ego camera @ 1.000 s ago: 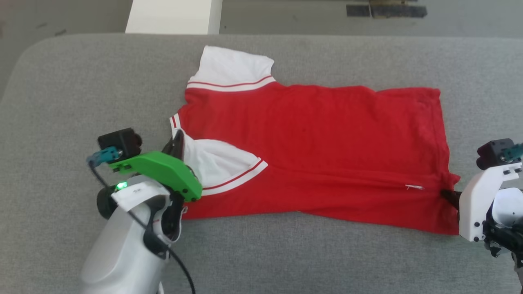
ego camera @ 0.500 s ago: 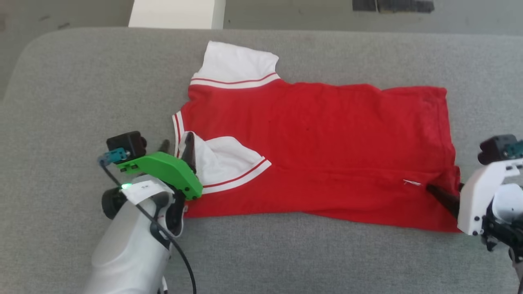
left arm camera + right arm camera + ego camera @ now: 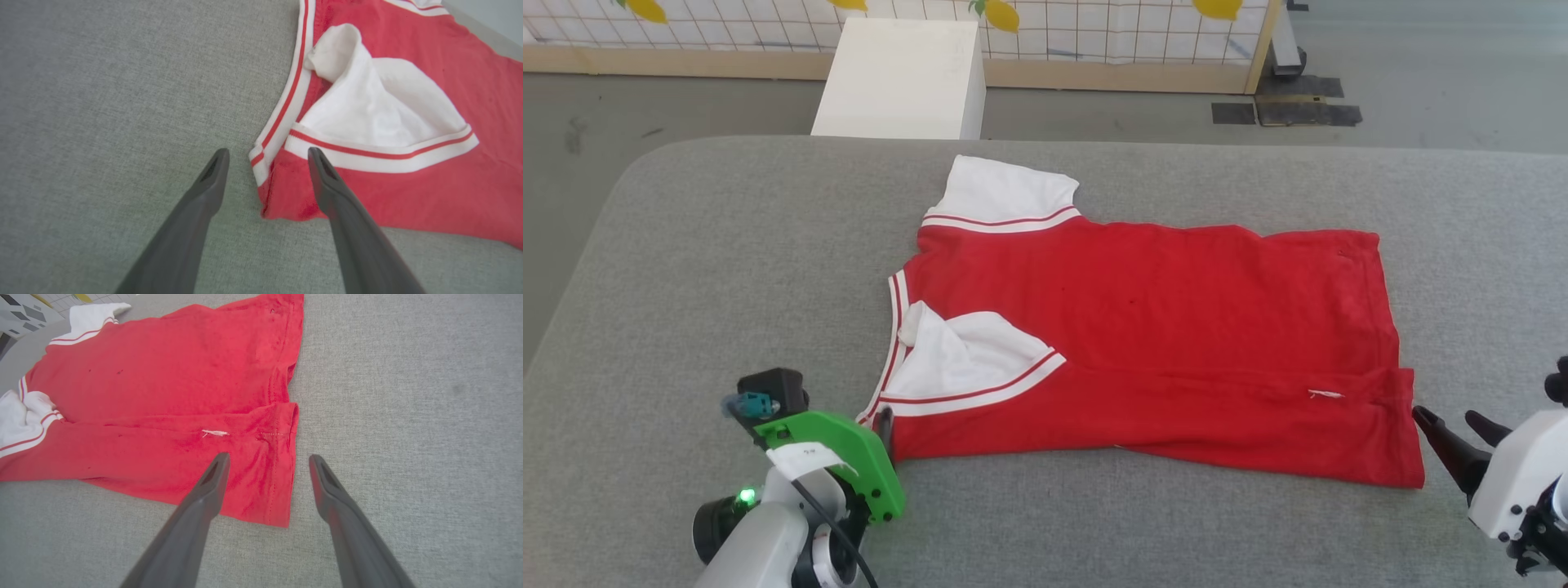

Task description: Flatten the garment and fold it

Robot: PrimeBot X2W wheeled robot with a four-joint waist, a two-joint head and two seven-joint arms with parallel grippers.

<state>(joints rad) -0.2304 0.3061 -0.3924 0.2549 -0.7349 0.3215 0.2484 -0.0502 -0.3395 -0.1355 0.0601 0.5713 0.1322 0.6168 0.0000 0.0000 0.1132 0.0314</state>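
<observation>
Broadly, the grey padded table (image 3: 686,269) carries the garment (image 3: 1160,327) spread across its middle, its near side folded over and one white sleeve (image 3: 968,359) turned onto the red. The left arm (image 3: 760,539) and right arm (image 3: 1519,482) reach in low from the near corners. The left gripper (image 3: 267,151) stands wide and empty, its wrist view framing the striped trim corner between the fingers. The right gripper (image 3: 1444,414) gapes equally, just off the hem. Its wrist view picks out a small white thread (image 3: 215,433) near that hem.
</observation>
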